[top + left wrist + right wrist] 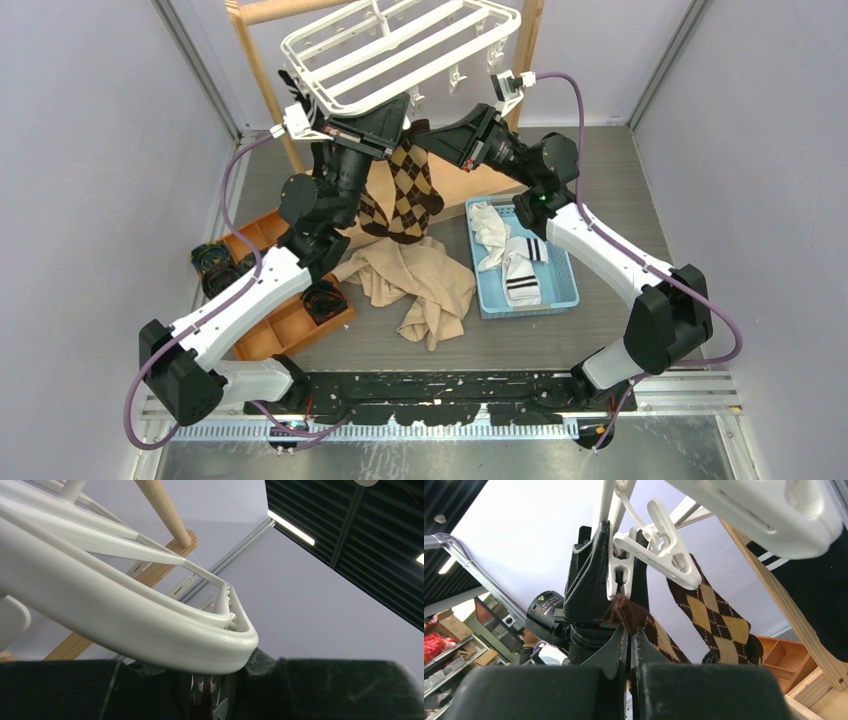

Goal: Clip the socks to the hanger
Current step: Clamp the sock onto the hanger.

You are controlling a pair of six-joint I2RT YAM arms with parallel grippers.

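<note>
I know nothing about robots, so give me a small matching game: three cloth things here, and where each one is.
Things:
1. argyle socks
2. white banded socks
3. beige cloth

Places:
A. in the blue tray
B. crumpled on the table
C. hanging below the hanger

Pairs: 1-C, 2-A, 3-B

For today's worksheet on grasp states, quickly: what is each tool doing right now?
Left tool: closed on a white clip.
Right tool: shut on the brown argyle sock.
</note>
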